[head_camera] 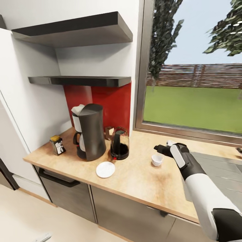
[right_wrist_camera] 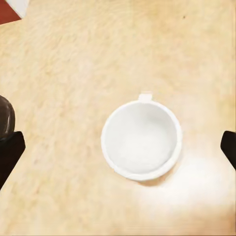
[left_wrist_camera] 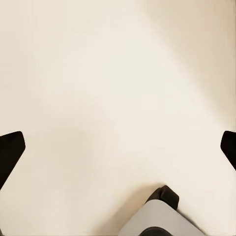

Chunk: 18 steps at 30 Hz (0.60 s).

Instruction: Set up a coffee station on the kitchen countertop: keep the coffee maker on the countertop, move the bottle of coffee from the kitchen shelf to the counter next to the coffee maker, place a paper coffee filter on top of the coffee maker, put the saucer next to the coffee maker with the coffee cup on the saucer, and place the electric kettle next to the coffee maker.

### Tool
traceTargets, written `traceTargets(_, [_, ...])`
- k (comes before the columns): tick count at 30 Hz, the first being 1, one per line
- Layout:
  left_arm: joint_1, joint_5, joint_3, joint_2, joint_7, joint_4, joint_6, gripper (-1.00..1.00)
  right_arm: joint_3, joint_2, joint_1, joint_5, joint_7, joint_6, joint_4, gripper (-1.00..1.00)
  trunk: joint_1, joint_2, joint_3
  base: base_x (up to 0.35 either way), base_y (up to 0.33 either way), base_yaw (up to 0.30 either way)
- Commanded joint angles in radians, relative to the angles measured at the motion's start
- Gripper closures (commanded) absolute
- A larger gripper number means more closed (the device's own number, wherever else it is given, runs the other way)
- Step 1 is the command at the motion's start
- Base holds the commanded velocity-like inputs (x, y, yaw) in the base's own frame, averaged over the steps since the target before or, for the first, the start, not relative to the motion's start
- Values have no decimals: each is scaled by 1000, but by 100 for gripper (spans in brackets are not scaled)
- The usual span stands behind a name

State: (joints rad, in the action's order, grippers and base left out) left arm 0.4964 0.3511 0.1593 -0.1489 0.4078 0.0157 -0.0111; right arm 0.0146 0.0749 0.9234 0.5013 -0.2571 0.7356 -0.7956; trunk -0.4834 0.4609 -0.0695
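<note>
The dark coffee maker [head_camera: 89,132] stands on the wooden countertop [head_camera: 141,181], and a white paper filter [head_camera: 78,109] lies on its top. The coffee bottle [head_camera: 57,145] stands to its left and the dark electric kettle [head_camera: 119,144] close on its right. A white saucer [head_camera: 105,169] lies bare in front of them. The white coffee cup [head_camera: 157,160] [right_wrist_camera: 141,140] stands upright on the counter, right of the saucer. My right gripper [head_camera: 160,149] hovers just above the cup, open, its fingers [right_wrist_camera: 10,152] spread wide on either side. My left gripper [left_wrist_camera: 118,147] is open over the pale floor.
Two dark shelves [head_camera: 80,80] hang above the coffee maker, against a red backsplash [head_camera: 112,101]. A large window [head_camera: 191,94] runs along the counter's back. A grey sink area [head_camera: 215,161] lies behind my right arm. Cabinet fronts [head_camera: 67,195] sit below the counter.
</note>
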Motion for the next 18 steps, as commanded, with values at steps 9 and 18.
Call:
traceTargets(9, [1,-3,8,0,2,1,-1,-100,-3,24,-1,7,-7,1,11,-100,-1,2,-2,117,-92,0])
traceTargets(18, [1,-3,8,0,3,1,-1,-100,-4,43,-4,5,-7,2,15,-100,-1,2,-7,1,-1,29])
